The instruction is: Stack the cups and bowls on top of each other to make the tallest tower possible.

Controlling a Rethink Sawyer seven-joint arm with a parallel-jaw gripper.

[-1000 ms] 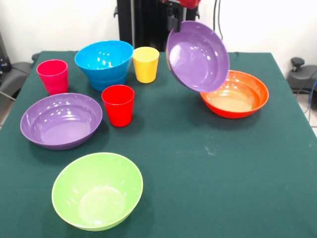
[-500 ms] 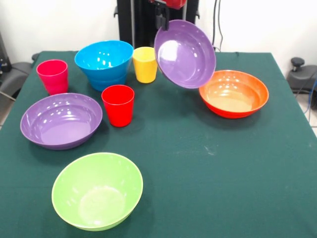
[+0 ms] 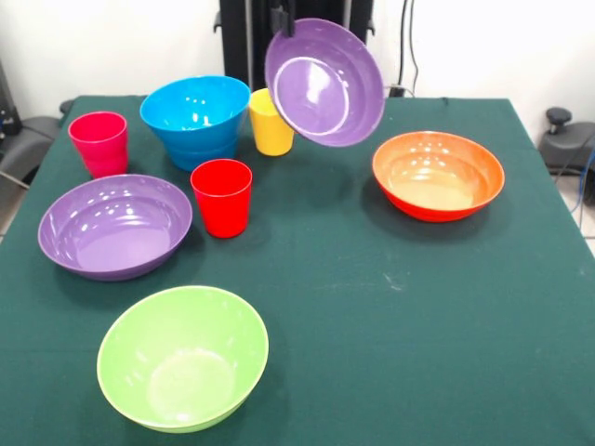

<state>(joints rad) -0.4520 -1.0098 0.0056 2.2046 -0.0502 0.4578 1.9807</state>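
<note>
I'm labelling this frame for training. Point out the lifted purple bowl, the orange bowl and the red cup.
lifted purple bowl (image 3: 324,85), front view, inner base.
orange bowl (image 3: 438,177), front view, inner floor.
red cup (image 3: 222,206), front view, outer wall.

Claw (image 3: 282,19) at top edge, clamped on rim of glossy wide purple plastic bowl (image 3: 325,84), held in the air, steeply tilted, inside facing camera. Overlaps yellow tapered plastic cup (image 3: 268,125). On green-clothed tabletop (image 3: 418,316): wide orange bowl (image 3: 438,175), nested blue bowls (image 3: 196,119), pink-magenta cup (image 3: 99,142), red cup (image 3: 222,196), second wide purple bowl (image 3: 114,225), lime green bowl (image 3: 182,357).
</note>
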